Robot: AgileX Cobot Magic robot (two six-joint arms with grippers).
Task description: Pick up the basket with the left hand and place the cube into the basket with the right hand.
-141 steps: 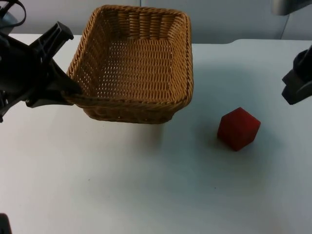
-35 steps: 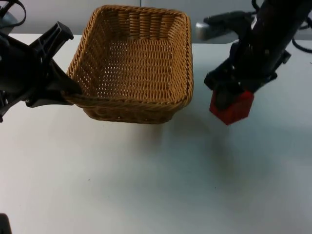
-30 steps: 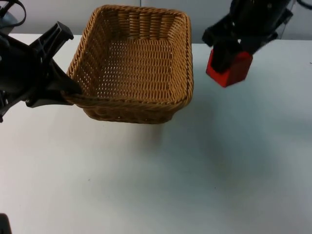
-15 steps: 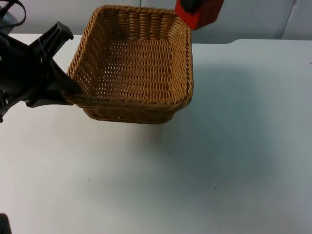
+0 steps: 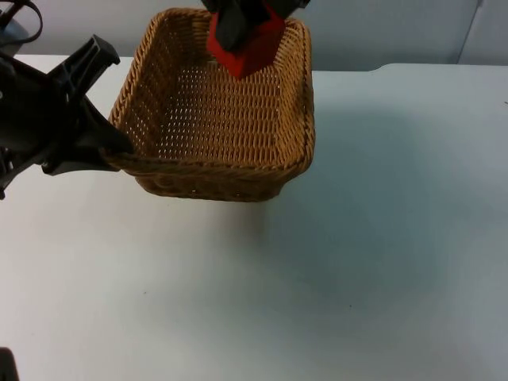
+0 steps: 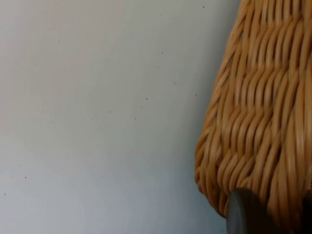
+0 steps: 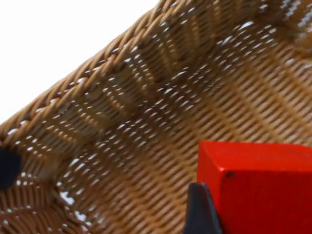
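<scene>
now red cube (image 5: pixel 252 49) in right claw (image 5: pixel 242 24), over basket (image 5: pixel 214 159)

White table (image 5: pixel 357 262) before grey partition wall (image 5: pixel 381 32)

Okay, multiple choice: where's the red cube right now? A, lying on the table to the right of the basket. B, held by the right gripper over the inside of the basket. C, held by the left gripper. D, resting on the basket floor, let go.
B: the red cube is clamped in the right gripper above the basket's far inner part, while the left gripper holds the basket's rim.
</scene>
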